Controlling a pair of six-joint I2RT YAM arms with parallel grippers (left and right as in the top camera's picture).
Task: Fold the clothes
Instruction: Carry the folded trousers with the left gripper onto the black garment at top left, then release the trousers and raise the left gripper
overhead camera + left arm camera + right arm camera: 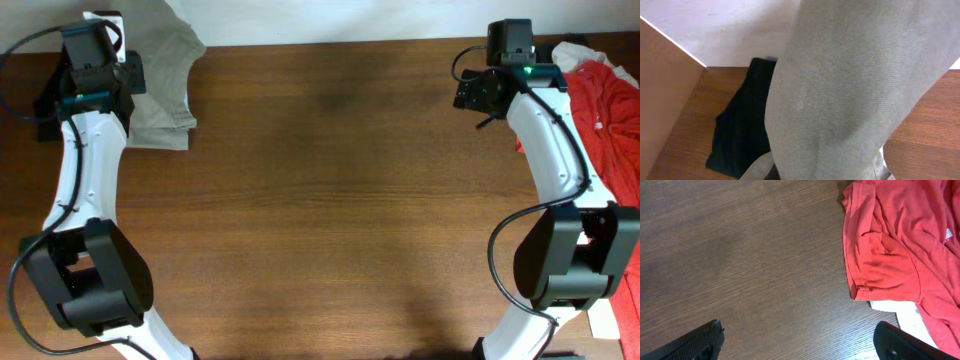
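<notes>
One khaki garment covers left jaws, state unclear; right jaws spread wide.

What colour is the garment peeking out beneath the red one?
It is a white garment, under the red garment; clearest in the right wrist view.

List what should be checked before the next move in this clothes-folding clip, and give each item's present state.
1. Right gripper open, nothing between its fingers: ok.
2. Red garment in the right wrist view, ahead and to the side of the gripper: ok.
3. Left gripper hold on the khaki trousers: cannot tell. The fabric fills the left wrist view and hides the fingers.
4. Black garment free of the trousers: cannot tell. It lies partly behind them.
5. Bare wood mid-table for laying a garment flat: ok.
6. Red garment smoothed for folding: not ok, it is crumpled.
</notes>
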